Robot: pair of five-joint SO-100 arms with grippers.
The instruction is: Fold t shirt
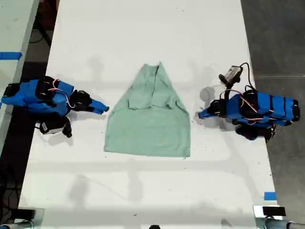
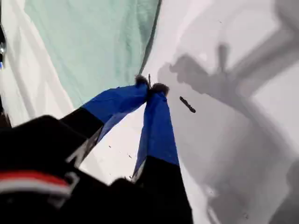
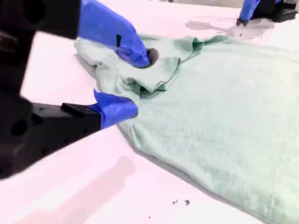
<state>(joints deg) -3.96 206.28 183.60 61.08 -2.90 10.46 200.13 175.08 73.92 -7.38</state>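
Note:
The pale mint-green t shirt [image 1: 147, 126] lies flat on the white table [image 1: 143, 191], its sleeves folded in over the body and its top end narrowed to a point. My first gripper [image 1: 201, 114] rests on the table at the exterior view's right, a short gap from the shirt's edge. Its blue fingertips [image 2: 150, 87] touch, shut on nothing, with the t shirt [image 2: 93, 42] beyond them. My second gripper [image 1: 104, 109] is at the exterior view's left, right at the shirt's edge. It stands open [image 3: 135, 83] by the folded sleeve of the t shirt [image 3: 224, 102].
Blue tape marks [image 1: 269, 195] [image 1: 9, 55] sit near the table's edges. Dark floor runs along the exterior view's right side. A small camera module with cables [image 1: 232, 72] stands up beside the first arm. A dark speck [image 2: 188, 104] lies on the table near the first gripper.

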